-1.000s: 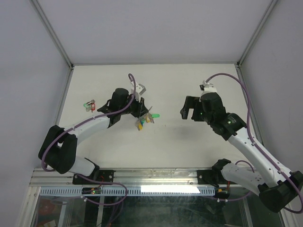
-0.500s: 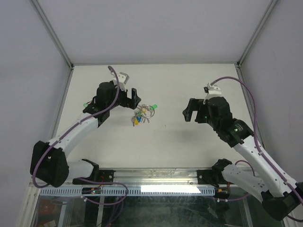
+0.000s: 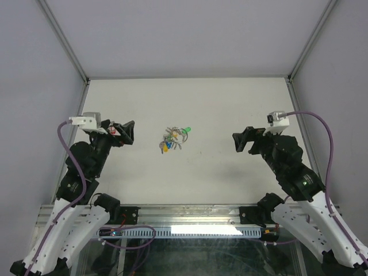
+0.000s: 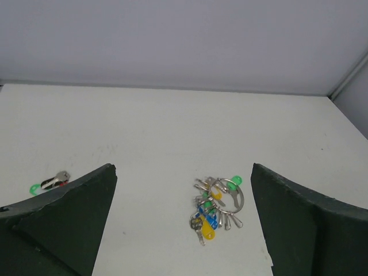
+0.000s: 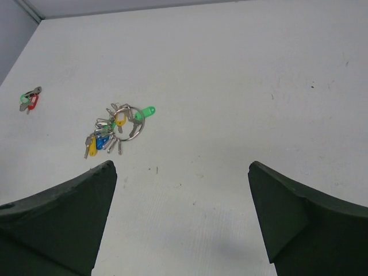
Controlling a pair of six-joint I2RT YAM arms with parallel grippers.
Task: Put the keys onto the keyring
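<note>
The keyring lies flat on the white table, a silver wire ring with a bunch of keys on it: blue tags, a yellow head and a green tag. The same keyring sits mid-table between both arms in the top view, and the keyring shows at upper left of the right wrist view. A separate small key with green and red tags lies far left. My left gripper is open and empty, short of the bunch. My right gripper is open and empty, well right of it.
The small green-and-red key lies close to the left gripper in the top view. Grey walls with metal posts close in the table on three sides. The right gripper hovers right of centre.
The left gripper opened and let go of the key bunch, which now lies on the table. The left gripper has risen and swung left, the right one moving only a little.
</note>
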